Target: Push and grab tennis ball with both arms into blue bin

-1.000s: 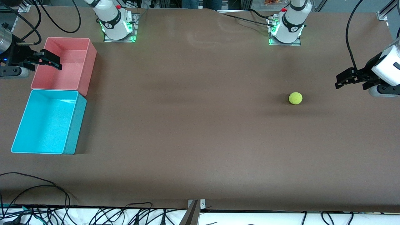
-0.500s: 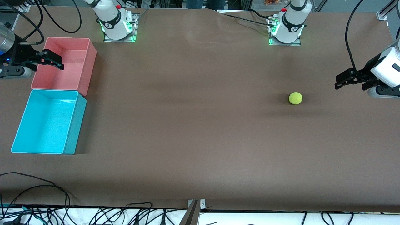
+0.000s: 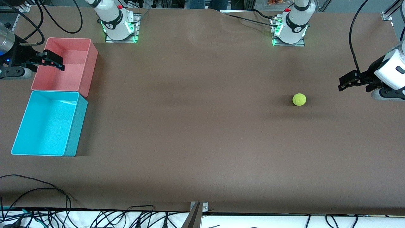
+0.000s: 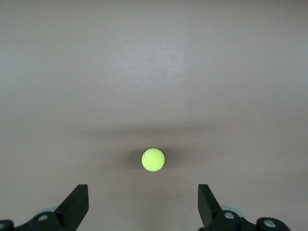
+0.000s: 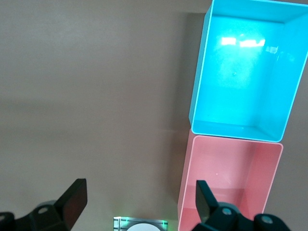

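This is a robotics lab, a test bench rather than any home or shop. A wide brown counter (image 3: 202,133) fills nearly the whole front view, covered in a plain matte sheet. Along the top of the frame, two white robot arm bases (image 3: 115,20) (image 3: 292,25) are bolted onto metal plates, each ringed with green status lights. Black cables (image 3: 57,19) loop across the upper left corner, and another cable (image 3: 354,38) hangs at the upper right. Along the bottom edge, a tangle of loose wires (image 3: 95,218) lies on a white surface below the counter's lip. A metal bracket (image 3: 199,207) is fixed at bottom centre.
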`<state>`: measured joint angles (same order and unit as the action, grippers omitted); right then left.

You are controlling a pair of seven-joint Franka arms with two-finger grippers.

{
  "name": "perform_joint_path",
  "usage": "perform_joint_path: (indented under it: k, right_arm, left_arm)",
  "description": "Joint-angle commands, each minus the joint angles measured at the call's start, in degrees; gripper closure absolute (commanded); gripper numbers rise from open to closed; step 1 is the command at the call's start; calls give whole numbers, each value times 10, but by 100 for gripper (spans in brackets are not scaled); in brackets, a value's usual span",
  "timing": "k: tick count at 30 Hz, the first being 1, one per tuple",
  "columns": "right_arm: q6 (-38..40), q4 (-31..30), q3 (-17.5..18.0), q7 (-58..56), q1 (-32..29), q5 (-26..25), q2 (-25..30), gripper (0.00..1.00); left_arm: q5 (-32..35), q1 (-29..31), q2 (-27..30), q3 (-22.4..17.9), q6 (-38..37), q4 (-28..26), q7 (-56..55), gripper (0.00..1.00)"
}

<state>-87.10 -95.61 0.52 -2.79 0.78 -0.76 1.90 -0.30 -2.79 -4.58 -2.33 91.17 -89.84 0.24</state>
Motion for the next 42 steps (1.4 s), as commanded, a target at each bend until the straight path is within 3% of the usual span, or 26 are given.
perform_joint_path:
  k: [1, 13, 17, 19, 23, 38, 42]
  right_arm:
    - [10, 5, 1, 3, 0, 1, 4, 0]
    - [10, 5, 1, 3, 0, 1, 4, 0]
    - [10, 5, 1, 3, 0, 1, 5, 0]
    - [10, 5, 1, 3, 0, 1, 5, 0]
    - [10, 5, 1, 3, 0, 1, 5, 0]
    - [10, 5, 1, 3, 0, 1, 4, 0]
    - [10, 5, 1, 3, 0, 1, 4, 0]
  left_arm:
    - [-7, 3, -10, 0, 0, 14, -2, 0]
    - [-1, 6, -8, 0, 0, 14, -23, 1]
    - [-1, 6, -5, 0, -1, 14, -39, 39]
    - [-1, 6, -5, 0, -3, 14, -41, 69]
    - [-2, 6, -4, 1, -5, 14, -41, 99]
    - [-2, 16, 4, -2, -27, 14, -45, 100]
    - [-1, 17, 3, -2, -30, 13, -123, 100]
